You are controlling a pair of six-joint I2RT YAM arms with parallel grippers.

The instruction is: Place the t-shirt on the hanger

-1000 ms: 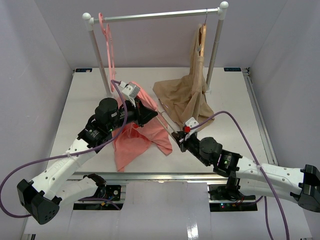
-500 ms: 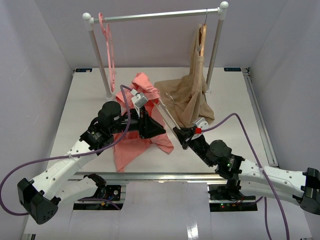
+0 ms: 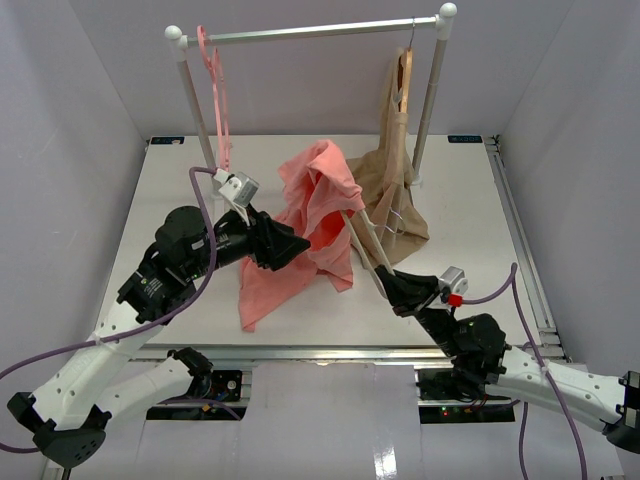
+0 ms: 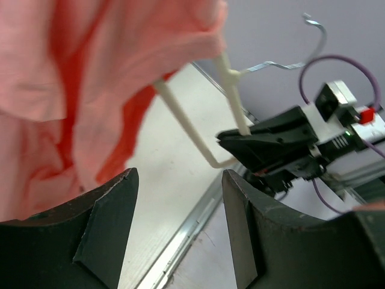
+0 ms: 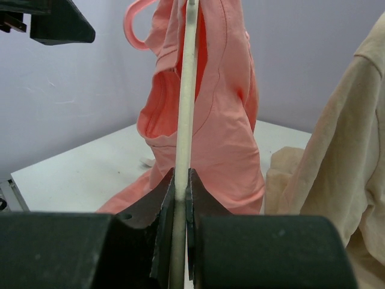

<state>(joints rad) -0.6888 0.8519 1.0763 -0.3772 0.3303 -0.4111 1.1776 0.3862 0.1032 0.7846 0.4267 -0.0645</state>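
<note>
The left arm reaches from the near left corner across the counter, elbow raised, its left claw pointing right at the t-shirt. The right arm lies low along the near edge, its right claw angled up and to the left.

The left wrist view shows the left claw with its fingers spread and nothing between them. The t-shirt hangs just ahead, and the hanger with its silver hook juts out below the fabric.

The right wrist view shows the right claw pinched tight on a thin bar of the hanger. The t-shirt is draped over its upper end, beside the beige garment.

The overhead view shows the shirt's hem trailing onto the counter, in front of the rack.
</note>
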